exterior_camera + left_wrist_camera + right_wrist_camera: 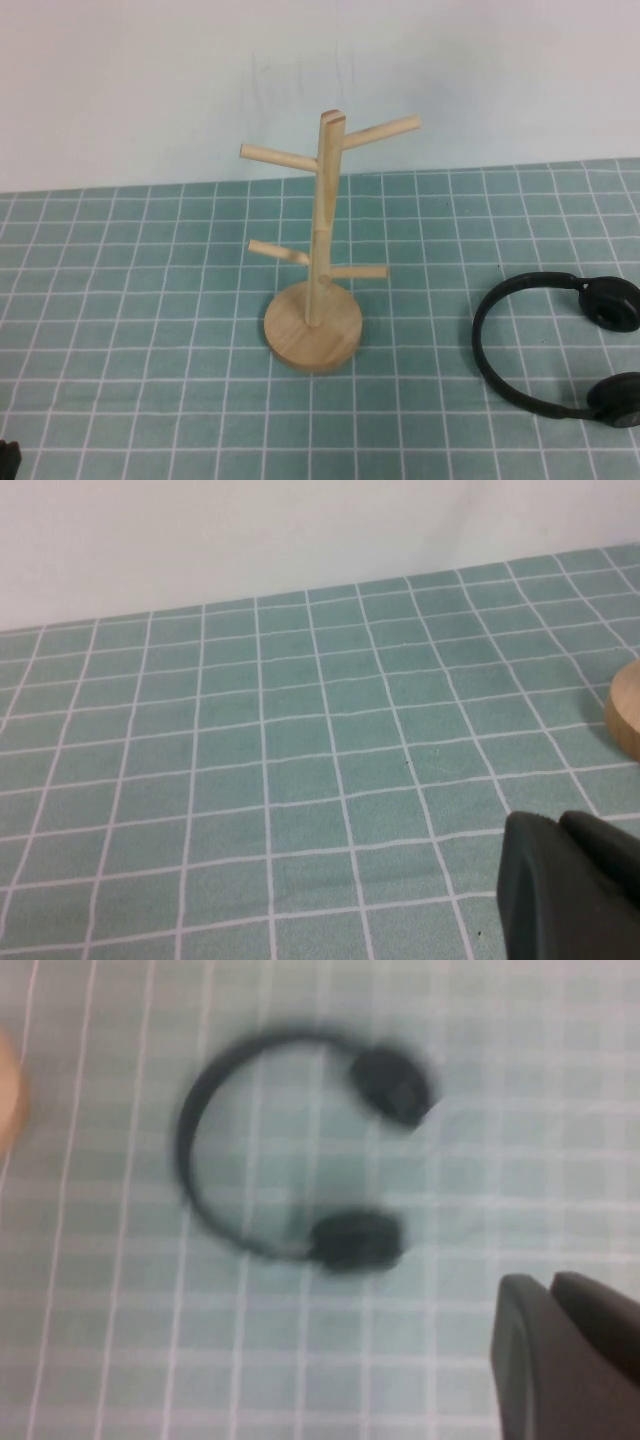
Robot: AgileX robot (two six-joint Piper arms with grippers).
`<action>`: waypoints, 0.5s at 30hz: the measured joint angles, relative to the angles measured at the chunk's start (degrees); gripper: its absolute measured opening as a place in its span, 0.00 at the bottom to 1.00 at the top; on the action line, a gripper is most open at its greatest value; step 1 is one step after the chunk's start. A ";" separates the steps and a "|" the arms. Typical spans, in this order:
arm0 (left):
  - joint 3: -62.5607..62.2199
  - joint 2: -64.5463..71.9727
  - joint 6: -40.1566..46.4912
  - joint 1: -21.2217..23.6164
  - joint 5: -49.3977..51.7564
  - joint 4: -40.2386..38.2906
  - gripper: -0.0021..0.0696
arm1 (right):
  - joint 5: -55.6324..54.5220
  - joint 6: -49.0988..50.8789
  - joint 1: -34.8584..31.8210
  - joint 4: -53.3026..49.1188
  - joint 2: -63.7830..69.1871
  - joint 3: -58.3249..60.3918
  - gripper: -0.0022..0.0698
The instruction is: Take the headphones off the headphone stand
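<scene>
The light wooden headphone stand (318, 262) stands upright mid-table with all its pegs bare. The black headphones (492, 352) lie flat on the cloth to its right, with the ear cups toward the right edge. They also show in the right wrist view (192, 1155), lying below and apart from my right gripper (548, 1285), which is shut and empty above the cloth. My left gripper (555, 822) is shut and empty, low over the cloth left of the stand. Only a dark bit of it (8, 456) shows at the front left corner of the high view.
A green checked cloth (150, 300) covers the table, and a white wall (150, 80) runs along the back. The stand's round base shows at the edge of the left wrist view (628, 712) and as a tan blur in the right wrist view (8, 1090).
</scene>
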 joint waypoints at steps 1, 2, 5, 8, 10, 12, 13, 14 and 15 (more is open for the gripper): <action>0.00 0.00 0.00 0.00 0.00 0.00 0.02 | 0.10 0.00 -1.50 -0.86 -2.28 0.00 0.02; 0.00 0.00 0.00 0.00 0.00 0.00 0.02 | 0.10 0.00 -2.99 -2.01 -5.15 0.00 0.02; 0.00 0.00 0.00 0.00 0.00 0.00 0.02 | 0.44 -1.38 -6.87 -8.39 -13.32 0.00 0.02; 0.00 0.00 0.00 0.00 0.00 0.00 0.02 | 0.84 -1.83 -9.89 -17.09 -20.94 0.00 0.02; 0.00 0.00 0.00 0.00 0.00 0.00 0.02 | 1.24 -1.92 -11.35 -23.37 -24.93 -0.10 0.02; 0.00 0.00 0.00 0.00 0.00 0.00 0.02 | 1.39 -2.06 -11.97 -29.09 -27.60 -0.10 0.02; 0.00 0.00 0.00 0.00 0.00 0.00 0.02 | 1.49 -2.06 -11.98 -31.91 -28.72 -0.10 0.02; 0.00 0.00 0.00 0.00 0.00 0.00 0.02 | 1.53 -2.08 -11.98 -33.96 -29.44 -0.10 0.02; 0.00 0.00 0.00 0.00 0.00 0.00 0.02 | 1.63 -2.08 -11.98 -36.37 -30.21 -0.10 0.02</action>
